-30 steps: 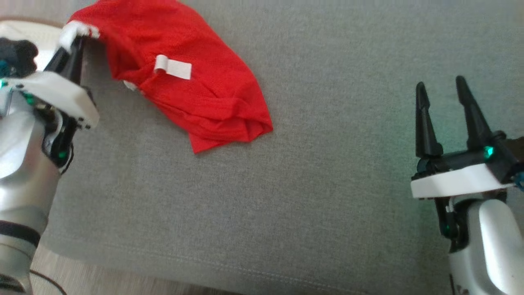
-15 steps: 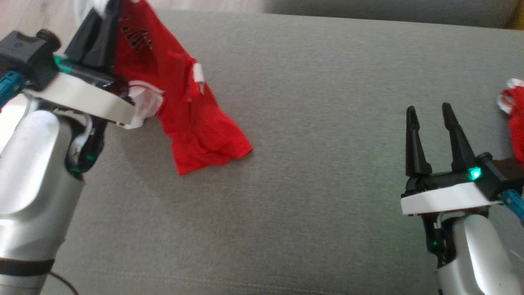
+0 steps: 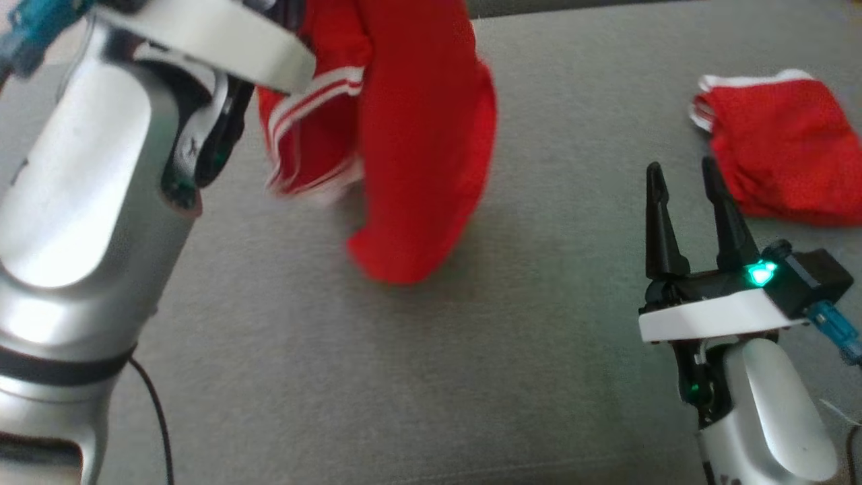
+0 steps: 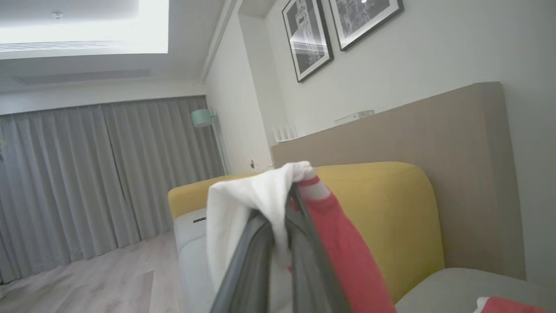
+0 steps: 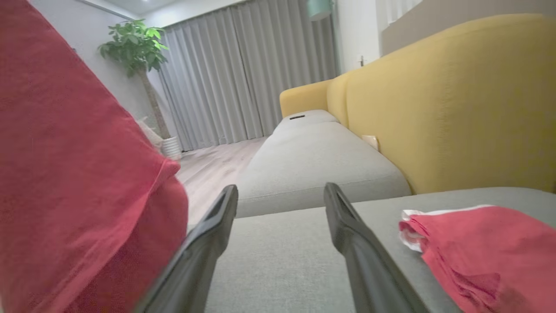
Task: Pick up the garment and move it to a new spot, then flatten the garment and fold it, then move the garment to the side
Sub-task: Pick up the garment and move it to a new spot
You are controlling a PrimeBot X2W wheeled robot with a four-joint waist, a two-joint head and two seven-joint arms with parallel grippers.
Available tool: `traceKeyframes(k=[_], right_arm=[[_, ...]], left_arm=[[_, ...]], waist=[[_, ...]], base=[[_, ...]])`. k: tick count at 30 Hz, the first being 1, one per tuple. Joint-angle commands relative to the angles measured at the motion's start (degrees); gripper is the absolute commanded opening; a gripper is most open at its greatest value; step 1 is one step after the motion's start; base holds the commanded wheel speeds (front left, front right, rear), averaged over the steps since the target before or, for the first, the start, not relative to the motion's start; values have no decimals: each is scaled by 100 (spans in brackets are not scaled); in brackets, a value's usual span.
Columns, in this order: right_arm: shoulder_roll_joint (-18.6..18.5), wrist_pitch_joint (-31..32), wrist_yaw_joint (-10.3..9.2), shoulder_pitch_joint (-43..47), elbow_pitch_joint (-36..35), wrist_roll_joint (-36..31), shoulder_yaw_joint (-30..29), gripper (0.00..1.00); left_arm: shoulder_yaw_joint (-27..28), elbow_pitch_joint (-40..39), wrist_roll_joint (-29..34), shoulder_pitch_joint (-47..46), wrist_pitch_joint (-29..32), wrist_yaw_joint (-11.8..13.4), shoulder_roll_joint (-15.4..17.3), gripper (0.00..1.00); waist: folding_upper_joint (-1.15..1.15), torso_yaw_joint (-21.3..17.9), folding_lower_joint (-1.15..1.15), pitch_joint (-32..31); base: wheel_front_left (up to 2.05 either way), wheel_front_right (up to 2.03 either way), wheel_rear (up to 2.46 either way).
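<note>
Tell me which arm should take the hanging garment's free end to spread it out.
Right, I'd say. The left gripper is shut on the red garment at its white-trimmed edge, holding it hanging over the grey cushion. The right gripper is open, empty and low beside the cloth's dangling lower end.

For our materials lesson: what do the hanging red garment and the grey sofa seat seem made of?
Hanging red garment: soft matte fabric, likely a light knit; it drapes limply in folds.
Grey sofa seat: matte woven upholstery, judging by its fine flecked texture.
</note>
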Motion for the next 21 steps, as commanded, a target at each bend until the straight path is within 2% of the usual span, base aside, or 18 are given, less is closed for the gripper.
traceKeyframes(k=[1, 8, 17, 18, 19, 20, 21], right_arm=[[11, -58, -5, -223, -143, 52, 155, 100], [11, -76, -5, -431, -189, 278, 294, 100], [11, -78, -5, -684, -363, 586, 653, 100], [11, -78, -5, -709, -373, 613, 686, 100], [11, -78, -5, -730, -382, 640, 722, 100], [11, -78, -5, -750, -387, 665, 752, 100], [11, -78, -5, -768, -390, 689, 778, 100]], left_arm=[[214, -138, 66, -361, 112, 30, 187, 0], [-5, 424, 152, -689, 527, -229, 364, 0], [-356, 1906, 401, -1508, 342, -764, 310, 0], [-433, 2110, 467, -1635, 263, -832, 271, 15], [-514, 2317, 534, -1763, 171, -895, 232, 66], [-578, 2532, 586, -1885, 72, -941, 184, 100], [-632, 2762, 606, -1990, 0, -986, 128, 100]], waist=[[0, -323, 0, 160], [0, -924, 0, 519], [0, -1550, 0, 1036], [0, -1589, 0, 1080], [0, -1624, 0, 1126], [0, -1649, 0, 1164], [0, -1663, 0, 1197]], base=[[0, 0, 0], [0, 0, 0], [0, 0, 0], [0, 0, 0], [0, 0, 0], [0, 0, 0], [0, 0, 0]])
